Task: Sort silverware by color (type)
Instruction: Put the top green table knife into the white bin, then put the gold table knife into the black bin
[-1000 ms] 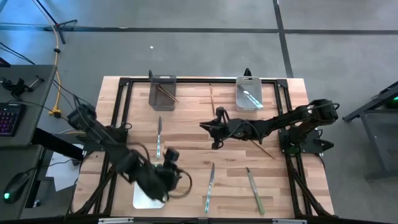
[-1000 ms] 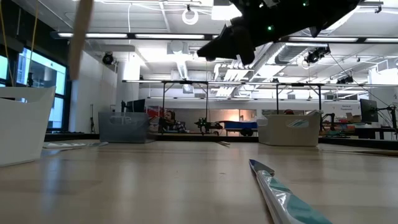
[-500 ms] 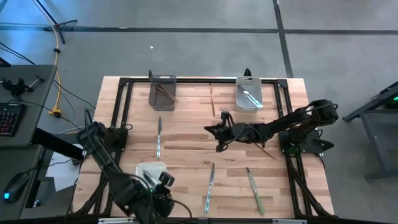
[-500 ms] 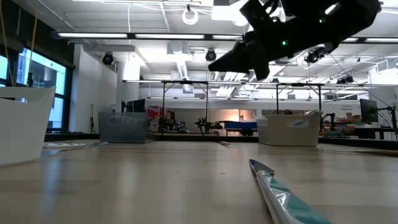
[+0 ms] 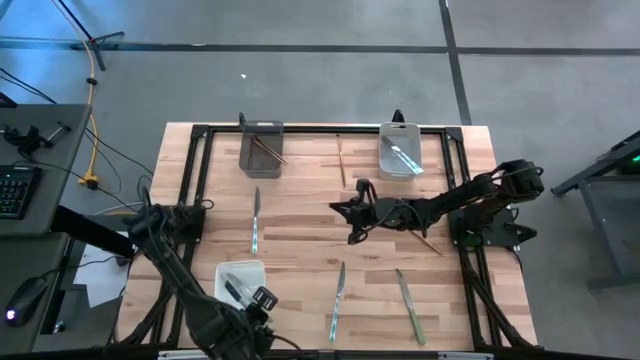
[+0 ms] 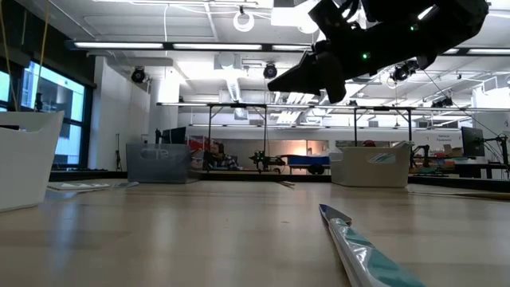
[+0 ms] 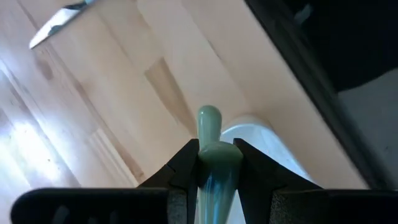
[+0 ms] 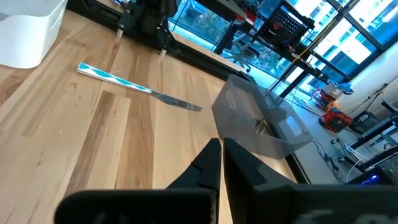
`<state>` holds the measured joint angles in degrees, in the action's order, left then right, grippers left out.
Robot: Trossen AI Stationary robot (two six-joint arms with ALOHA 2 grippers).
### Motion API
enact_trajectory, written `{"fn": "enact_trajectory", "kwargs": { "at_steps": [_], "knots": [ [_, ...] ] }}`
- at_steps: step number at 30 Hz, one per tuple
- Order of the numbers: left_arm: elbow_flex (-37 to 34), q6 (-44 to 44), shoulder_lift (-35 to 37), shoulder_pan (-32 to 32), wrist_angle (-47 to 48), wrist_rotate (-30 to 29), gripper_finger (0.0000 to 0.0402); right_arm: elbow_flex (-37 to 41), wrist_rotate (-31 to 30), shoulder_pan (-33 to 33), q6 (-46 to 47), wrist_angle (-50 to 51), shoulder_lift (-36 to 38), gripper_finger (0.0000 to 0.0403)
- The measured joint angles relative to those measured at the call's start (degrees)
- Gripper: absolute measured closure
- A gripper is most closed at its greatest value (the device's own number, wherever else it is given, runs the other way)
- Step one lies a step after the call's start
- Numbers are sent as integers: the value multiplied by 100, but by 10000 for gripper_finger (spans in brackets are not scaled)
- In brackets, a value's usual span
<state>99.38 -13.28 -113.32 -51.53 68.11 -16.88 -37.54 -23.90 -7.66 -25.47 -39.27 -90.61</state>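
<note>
Wooden table (image 5: 300, 210): left end effector (image 7: 214, 163) at lower left, grasping a green-handled utensil (image 7: 213, 155); right end effector (image 5: 352, 222) mid-frame, clenched, empty.

No legible text, label, brand, number or sign appears in any view, except a sign with the word "Equipment" at the upper right of the low view. The bins, the table frame and the arms carry no readable markings, and the fixtures in the room beyond the table show none that can be made out besides that sign.
</note>
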Motion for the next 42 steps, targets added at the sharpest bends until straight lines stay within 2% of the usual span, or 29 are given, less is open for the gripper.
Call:
{"fn": "enact_trajectory", "kwargs": {
  "at_steps": [8,13,19,25,30,35,38,40,42],
  "knots": [
    [-517,510,-2,35,-552,52,333,0,4,0,6,-11,-2,403],
    [-602,380,-2,50,-582,-65,332,0,5,0,65,-20,-2,403],
    [-602,207,0,61,-583,-189,265,0,7,0,105,-22,-2,403],
    [-602,184,4,61,-580,-198,251,-2,6,0,105,-22,-2,403],
    [-602,-313,192,55,-518,-369,280,-4,4,-20,101,-12,-2,403],
    [-899,-512,490,50,-971,-850,347,-7,9,-150,39,265,130,403],
    [-1507,-312,822,113,-1804,-917,389,11,222,-121,278,323,149,403],
    [-2048,-112,1135,216,-2577,-913,397,127,756,-50,509,104,119,403],
    [-2636,139,1481,349,-3460,-921,395,343,958,-23,651,-196,98,403]
  ]
}}
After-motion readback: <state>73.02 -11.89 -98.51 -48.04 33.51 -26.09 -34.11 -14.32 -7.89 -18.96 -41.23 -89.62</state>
